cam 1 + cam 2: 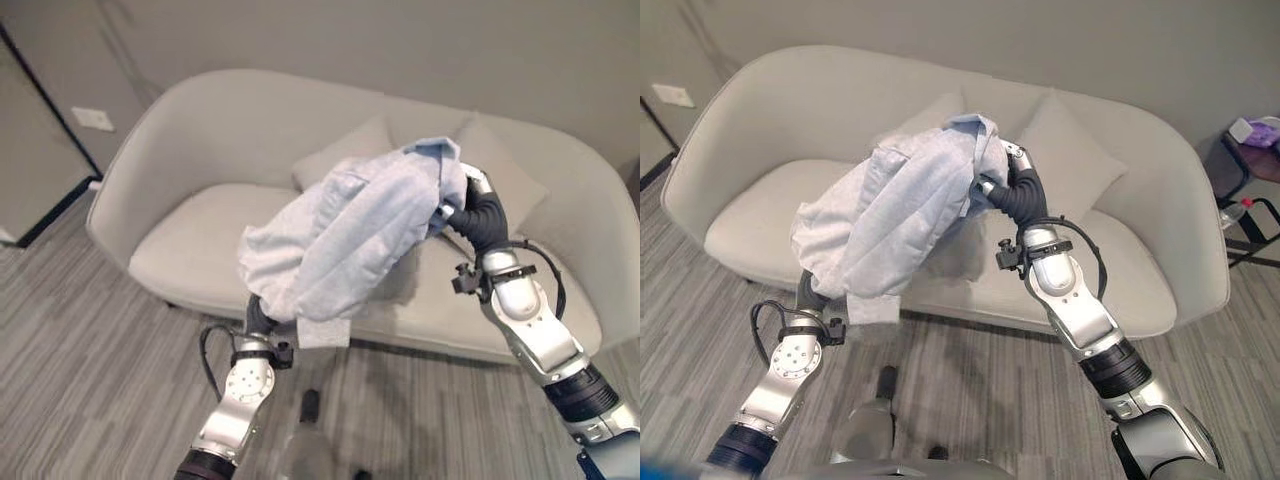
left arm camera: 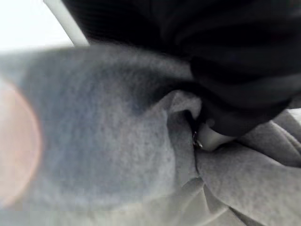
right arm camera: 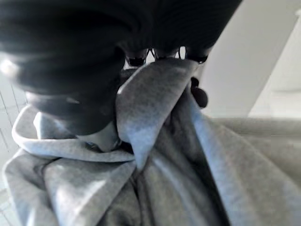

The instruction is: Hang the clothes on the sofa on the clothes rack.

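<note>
Nearest, left hand [image 1: 258, 316] buried under the lower end of a light grey sweatshirt [image 1: 345, 235], fingers closed on the cloth. Sweatshirt lifted clear in front of the beige sofa [image 1: 190, 190], draped between both hands. Right hand [image 1: 1012, 185] at its upper end, fingers clenched on a fold of cloth. Beyond, two cushions [image 1: 1065, 150] against the sofa back.
</note>
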### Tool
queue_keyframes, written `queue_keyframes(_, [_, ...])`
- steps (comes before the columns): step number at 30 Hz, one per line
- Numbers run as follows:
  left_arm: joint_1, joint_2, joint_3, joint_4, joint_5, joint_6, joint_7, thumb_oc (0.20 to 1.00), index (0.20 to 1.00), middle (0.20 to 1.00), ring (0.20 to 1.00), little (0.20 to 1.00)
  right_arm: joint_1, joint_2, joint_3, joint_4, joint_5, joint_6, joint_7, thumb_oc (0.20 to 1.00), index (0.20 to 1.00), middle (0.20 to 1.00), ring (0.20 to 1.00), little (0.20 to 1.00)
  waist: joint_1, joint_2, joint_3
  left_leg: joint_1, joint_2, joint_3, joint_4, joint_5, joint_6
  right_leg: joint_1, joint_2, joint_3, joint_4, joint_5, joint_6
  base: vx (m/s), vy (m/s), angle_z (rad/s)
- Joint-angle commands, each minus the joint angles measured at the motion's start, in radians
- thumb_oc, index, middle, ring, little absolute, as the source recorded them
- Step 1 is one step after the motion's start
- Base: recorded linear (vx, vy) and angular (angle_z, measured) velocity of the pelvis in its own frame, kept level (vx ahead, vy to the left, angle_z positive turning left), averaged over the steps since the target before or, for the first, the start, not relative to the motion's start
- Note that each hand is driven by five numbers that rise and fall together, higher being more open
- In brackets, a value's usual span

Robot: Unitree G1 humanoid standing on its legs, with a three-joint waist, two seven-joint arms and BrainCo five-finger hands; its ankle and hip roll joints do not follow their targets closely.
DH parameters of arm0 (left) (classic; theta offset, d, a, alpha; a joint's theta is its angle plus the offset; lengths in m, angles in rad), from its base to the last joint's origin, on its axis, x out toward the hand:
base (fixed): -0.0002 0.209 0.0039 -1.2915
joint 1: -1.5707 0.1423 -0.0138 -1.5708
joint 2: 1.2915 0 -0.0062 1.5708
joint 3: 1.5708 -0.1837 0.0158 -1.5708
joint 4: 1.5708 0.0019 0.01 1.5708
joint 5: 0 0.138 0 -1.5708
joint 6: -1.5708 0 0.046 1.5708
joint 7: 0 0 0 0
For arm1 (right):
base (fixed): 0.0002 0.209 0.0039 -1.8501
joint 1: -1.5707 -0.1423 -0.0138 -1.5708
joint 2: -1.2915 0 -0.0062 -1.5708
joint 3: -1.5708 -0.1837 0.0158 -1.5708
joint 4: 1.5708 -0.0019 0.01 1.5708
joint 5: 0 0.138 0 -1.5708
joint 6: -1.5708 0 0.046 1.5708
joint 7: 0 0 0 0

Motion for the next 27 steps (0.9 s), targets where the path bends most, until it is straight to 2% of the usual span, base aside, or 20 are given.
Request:
queue_keyframes(1, [-0.011, 0.014, 0.024, -0.054, 0.039, -0.057, 0.023, 0.2, 0.2, 0.2, 0.2, 0.2, 0.008, -0.005, -0.118, -0.04, -0.044, -0.069, -0.027, 0.2, 0.2, 0.2, 0.2, 0.2, -0.049, -0.017, -0.088, 0.026, 0.029, 0.042, 0.046, -0.119, 0.112, 0.051, -0.126, -0.011, -0.063, 0.027, 0.177, 0.02, 0.201, 0.6])
queue_keyframes(2, [-0.008, 0.007, 0.022, -0.053, 0.034, -0.059, 0.02, 0.2, 0.2, 0.2, 0.2, 0.2, 0.023, -0.016, -0.126, -0.045, -0.056, -0.069, -0.02, 0.2, 0.2, 0.2, 0.2, 0.2, -0.063, -0.013, -0.102, 0.067, 0.063, 0.033, 0.045, -0.138, 0.099, 0.056, -0.133, -0.013, -0.066, 0.02, 0.187, -0.01, 0.241, 0.76])
queue_keyframes(4, [0.0, -0.004, 0.02, -0.059, 0.019, -0.063, 0.012, 0.2, 0.2, 0.2, 0.2, 0.2, 0.061, -0.05, -0.146, -0.05, -0.081, -0.064, -0.014, 0.2, 0.2, 0.2, 0.2, 0.2, -0.097, -0.001, -0.12, 0.132, 0.145, 0.056, 0.013, -0.097, 0.079, 0.049, -0.161, -0.046, -0.066, 0.027, 0.201, 0.05, 0.245, 0.73])
queue_keyframes(5, [0.002, -0.006, 0.019, -0.06, 0.018, -0.063, 0.011, 0.2, 0.2, 0.2, 0.2, 0.2, 0.064, -0.051, -0.146, -0.052, -0.082, -0.063, -0.014, 0.2, 0.2, 0.2, 0.2, 0.2, -0.097, 0.003, -0.121, 0.137, 0.148, 0.055, 0.006, -0.094, 0.075, 0.052, -0.158, -0.047, -0.065, 0.025, 0.201, 0.09, 0.212, 0.31])
queue_keyframes(6, [0.008, -0.007, 0.017, -0.062, 0.014, -0.063, 0.006, 0.2, 0.2, 0.2, 0.2, 0.2, 0.081, -0.065, -0.154, -0.054, -0.088, -0.059, -0.012, 0.2, 0.2, 0.2, 0.2, 0.2, -0.111, 0.01, -0.129, 0.163, 0.18, 0.069, -0.015, -0.064, 0.064, 0.047, -0.169, -0.058, -0.064, 0.027, 0.207, 0.04, 0.244, 0.42])
queue_keyframes(8, [0.007, -0.017, 0.001, -0.062, -0.006, -0.061, -0.003, 0.2, 0.2, 0.2, 0.2, 0.2, 0.124, -0.103, -0.19, -0.069, -0.105, -0.057, -0.015, 0.2, 0.2, 0.2, 0.2, 0.2, -0.154, 0.029, -0.139, 0.188, 0.295, 0.123, -0.095, 0.074, 0.008, 0.04, -0.23, -0.095, -0.055, 0.039, 0.237, 0.07, 0.567, 0.53])
queue_keyframes(9, [0.007, -0.02, -0.005, -0.058, -0.007, -0.06, -0.009, 0.2, 0.2, 0.2, 0.2, 0.2, 0.149, -0.114, -0.208, -0.077, -0.113, -0.057, -0.017, 0.2, 0.2, 0.2, 0.2, 0.2, -0.168, 0.039, -0.143, 0.195, 0.327, 0.138, -0.136, 0.124, -0.019, 0.04, -0.246, -0.105, -0.049, 0.04, 0.248, 0.07, 0.425, 0.5])
queue_keyframes(10, [0.008, -0.022, -0.008, -0.057, -0.007, -0.06, -0.01, 0.2, 0.2, 0.2, 0.2, 0.2, 0.157, -0.115, -0.212, -0.082, -0.114, -0.057, -0.016, 0.2, 0.2, 0.2, 0.2, 0.2, -0.168, 0.043, -0.147, 0.201, 0.329, 0.135, -0.153, 0.136, -0.028, 0.041, -0.242, -0.107, -0.046, 0.035, 0.251, 0.12, 0.489, 0.95])
queue_keyframes(11, [0.008, -0.023, -0.022, -0.053, 0.0, -0.062, -0.019, 0.2, 0.2, 0.2, 0.2, 0.2, 0.198, -0.132, -0.25, -0.097, -0.134, -0.06, -0.02, 0.2, 0.2, 0.2, 0.2, 0.2, -0.185, 0.057, -0.146, 0.183, 0.381, 0.163, -0.188, 0.193, -0.064, 0.046, -0.292, -0.121, -0.048, 0.052, 0.277, 0.1, 0.345, 0.79])
queue_keyframes(12, [0.007, -0.025, -0.027, -0.05, 0.001, -0.063, -0.019, 0.2, 0.2, 0.2, 0.2, 0.2, 0.206, -0.134, -0.255, -0.102, -0.136, -0.06, -0.02, 0.2, 0.2, 0.2, 0.2, 0.2, -0.186, 0.059, -0.15, 0.183, 0.38, 0.157, -0.195, 0.199, -0.071, 0.048, -0.291, -0.124, -0.049, 0.052, 0.282, 0.14, 0.519, 0.69])
queue_keyframes(14, [0.008, -0.024, -0.036, -0.057, 0.001, -0.071, -0.025, 0.2, 0.2, 0.2, 0.2, 0.2, 0.23, -0.134, -0.276, -0.112, -0.137, -0.06, -0.022, 0.2, 0.2, 0.2, 0.2, 0.2, -0.182, 0.072, -0.149, 0.158, 0.388, 0.126, -0.19, 0.218, -0.088, 0.057, -0.332, -0.119, -0.059, 0.08, 0.303, 0.22, 0.471, 0.37])
queue_keyframes(15, [0.01, -0.017, -0.047, -0.058, 0.003, -0.079, -0.025, 0.2, 0.2, 0.2, 0.2, 0.2, 0.256, -0.119, -0.29, -0.127, -0.139, -0.067, -0.018, 0.2, 0.2, 0.2, 0.2, 0.2, -0.179, 0.084, -0.148, 0.113, 0.362, 0.063, -0.138, 0.109, -0.084, 0.08, -0.372, -0.114, -0.076, 0.113, 0.33, 0.31, 0.644, 0.28])
queue_keyframes(17, [0.001, -0.018, -0.062, -0.049, -0.009, -0.097, -0.019, 0.2, 0.2, 0.2, 0.2, 0.2, 0.302, -0.106, -0.322, -0.134, -0.175, -0.056, -0.021, 0.2, 0.2, 0.2, 0.2, 0.2, -0.185, 0.075, -0.15, 0.028, 0.315, 0.069, -0.021, -0.049, -0.069, 0.116, -0.443, -0.138, -0.102, 0.191, 0.363, 0.25, 0.678, 0.36])
queue_keyframes(20, [-0.026, 0.025, -0.078, -0.056, 0.033, -0.095, -0.002, 0.2, 0.2, 0.2, 0.2, 0.2, 0.306, -0.053, -0.318, -0.129, -0.228, -0.041, -0.026, 0.2, 0.2, 0.2, 0.2, 0.2, -0.173, 0.056, -0.136, -0.055, 0.214, 0.063, 0.069, -0.142, -0.015, 0.086, -0.536, -0.142, -0.062, 0.355, 0.371, 0.15, 0.453, 0.7])
queue_keyframes(21, [-0.027, 0.027, -0.079, -0.057, 0.034, -0.094, -0.001, 0.2, 0.2, 0.2, 0.2, 0.2, 0.305, -0.05, -0.318, -0.128, -0.23, -0.042, -0.027, 0.2, 0.2, 0.2, 0.2, 0.2, -0.173, 0.05, -0.138, -0.059, 0.209, 0.064, 0.073, -0.146, -0.011, 0.083, -0.542, -0.141, -0.062, 0.36, 0.371, 0.21, 0.464, 0.18])
queue_keyframes(22, [-0.044, 0.088, -0.068, -0.084, 0.109, -0.106, 0.032, 0.2, 0.2, 0.2, 0.2, 0.2, 0.297, -0.012, -0.306, -0.123, -0.245, -0.04, -0.041, 0.2, 0.2, 0.2, 0.2, 0.2, -0.173, 0.059, -0.124, -0.083, 0.154, 0.058, 0.101, -0.182, 0.037, 0.052, -0.592, -0.144, -0.008, 0.481, 0.371, 0.15, 0.491, 0.38])
queue_keyframes(24, [-0.05, 0.127, -0.054, -0.086, 0.163, -0.11, 0.057, 0.2, 0.2, 0.2, 0.2, 0.2, 0.294, 0.014, -0.296, -0.12, -0.259, -0.048, -0.049, 0.2, 0.2, 0.2, 0.2, 0.2, -0.196, 0.064, -0.119, -0.072, 0.108, 0.066, 0.083, -0.201, 0.074, 0.025, -0.585, -0.109, 0.04, 0.496, 0.364, 0.17, 0.497, 0.56])
queue_keyframes(25, [-0.049, 0.128, -0.054, -0.087, 0.165, -0.109, 0.059, 0.2, 0.2, 0.2, 0.2, 0.2, 0.293, 0.016, -0.295, -0.12, -0.26, -0.048, -0.049, 0.2, 0.2, 0.2, 0.2, 0.2, -0.197, 0.062, -0.119, -0.07, 0.107, 0.067, 0.08, -0.201, 0.076, 0.02, -0.587, -0.105, 0.047, 0.493, 0.364, 0.14, 0.319, 0.5])
queue_keyframes(26, [-0.053, 0.139, -0.053, -0.088, 0.184, -0.115, 0.061, 0.2, 0.2, 0.2, 0.2, 0.2, 0.307, 0.02, -0.3, -0.122, -0.265, -0.052, -0.047, 0.2, 0.2, 0.2, 0.2, 0.2, -0.214, 0.063, -0.12, -0.051, 0.075, 0.064, 0.055, -0.205, 0.09, -0.003, -0.555, -0.043, 0.068, 0.453, 0.353, 0.22, 0.466, 0.52])
queue_keyframes(27, [-0.046, 0.144, -0.052, -0.081, 0.21, -0.124, 0.054, 0.2, 0.2, 0.2, 0.2, 0.2, 0.322, 0.012, -0.317, -0.131, -0.272, -0.069, -0.037, 0.2, 0.2, 0.2, 0.2, 0.2, -0.24, 0.056, -0.123, -0.008, 0.024, 0.08, 0.007, -0.207, 0.115, -0.045, -0.475, 0.023, 0.085, 0.368, 0.321, 0.29, 0.592, 0.4])
